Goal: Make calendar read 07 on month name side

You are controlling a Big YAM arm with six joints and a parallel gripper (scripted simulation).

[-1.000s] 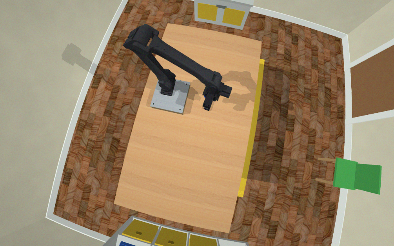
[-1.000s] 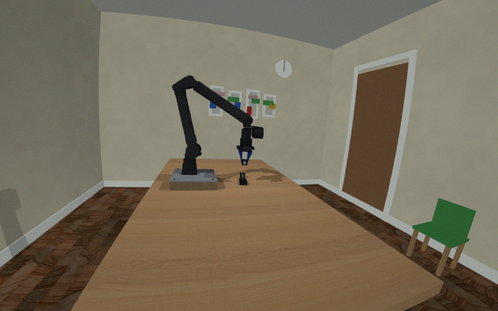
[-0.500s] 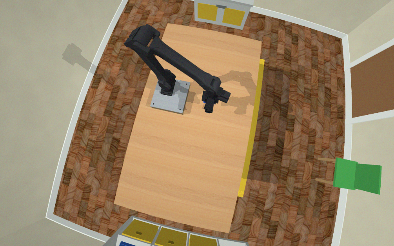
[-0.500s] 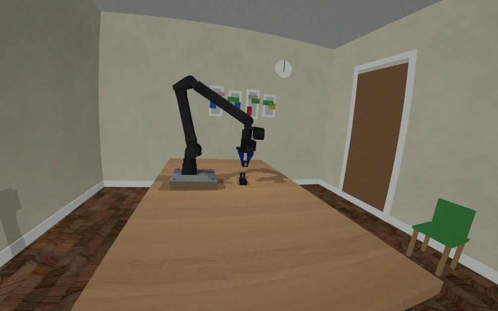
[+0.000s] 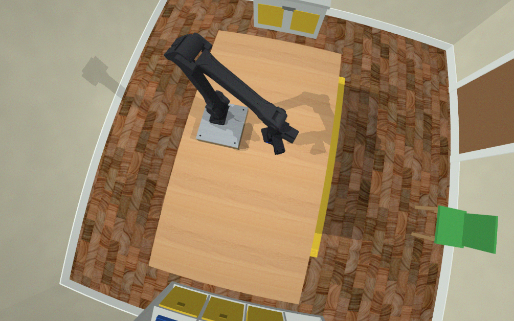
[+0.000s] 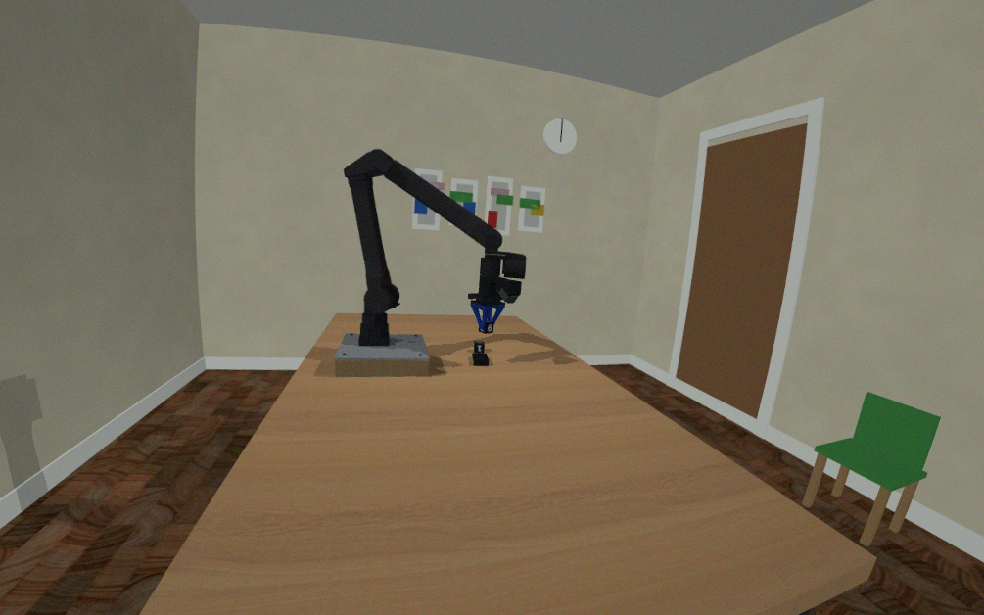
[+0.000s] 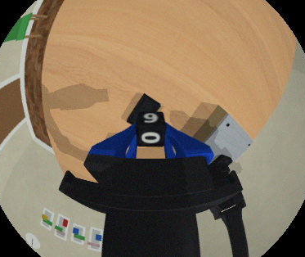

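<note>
While the gripper [image 6: 488,320] at centre frame clamps a small, rigid number cube [image 7: 150,133] by two opposite flat sides, its tray [image 6: 480,356] waits below, likely light and easily nudged.

The place reads as a plain room in a home or small office. A long light-wood table [image 6: 494,474] fills a dark parquet floor [image 6: 82,504], with beige walls and white skirting. A brown door in a white frame [image 6: 739,263], a small green chair [image 6: 873,458], a round white wall clock [image 6: 560,136], four framed colour-block posters [image 6: 480,202] and yellow-fronted grey cabinets [image 5: 288,18] furnish it.
</note>
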